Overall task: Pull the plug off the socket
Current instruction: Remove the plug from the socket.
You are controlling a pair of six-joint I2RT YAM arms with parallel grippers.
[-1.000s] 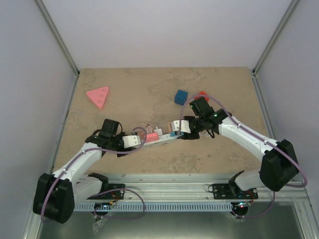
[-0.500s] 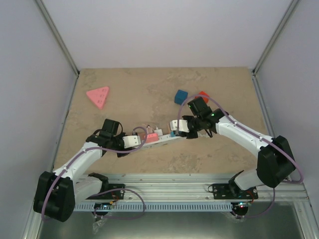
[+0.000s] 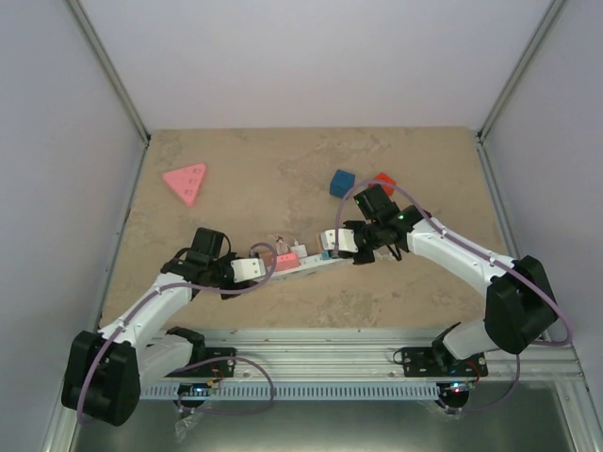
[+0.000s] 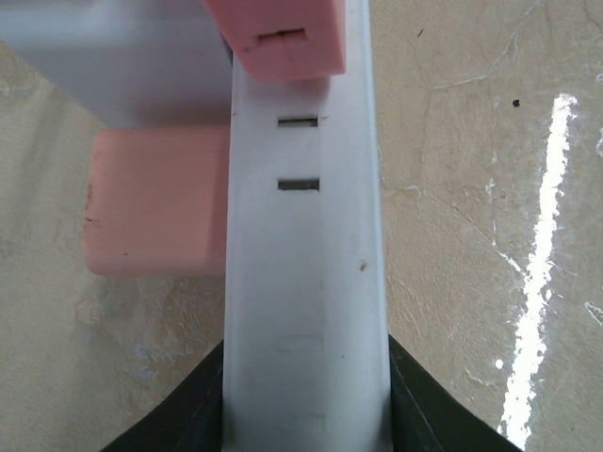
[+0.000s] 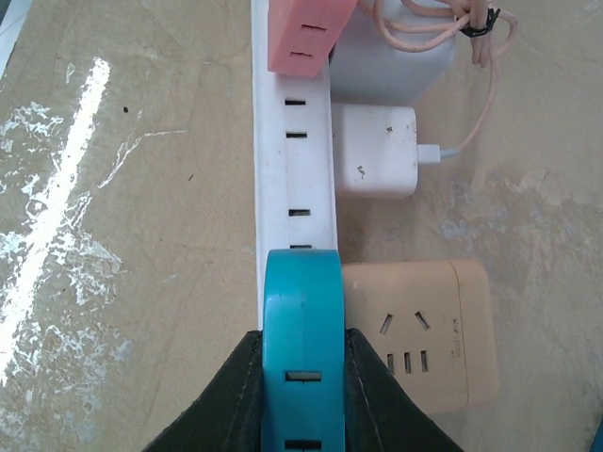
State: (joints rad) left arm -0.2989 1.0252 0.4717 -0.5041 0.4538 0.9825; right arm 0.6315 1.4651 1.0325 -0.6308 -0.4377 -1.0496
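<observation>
The socket (image 3: 300, 263), a long white strip, lies between my two arms. My left gripper (image 3: 252, 268) is shut on its left end, and the left wrist view shows the black fingers (image 4: 193, 405) pressed against both sides of the white socket (image 4: 301, 264). A teal plug (image 5: 301, 301) sits on the other end of the socket (image 5: 292, 169). My right gripper (image 5: 303, 334) is shut on this plug, its jaws tight on both sides. In the top view the right gripper (image 3: 330, 243) is at the socket's right end.
On the strip are also a pink block (image 5: 306, 33), a white charger (image 5: 377, 151) with a coiled pinkish cable (image 5: 443, 28) and a beige adapter (image 5: 424, 330). A pink triangular block (image 3: 186, 182), a blue cube (image 3: 342, 183) and a red block (image 3: 382, 179) lie farther back.
My right gripper has shifted slightly left and closed from open onto the teal plug. The left gripper has kept its hold on the socket's end.
</observation>
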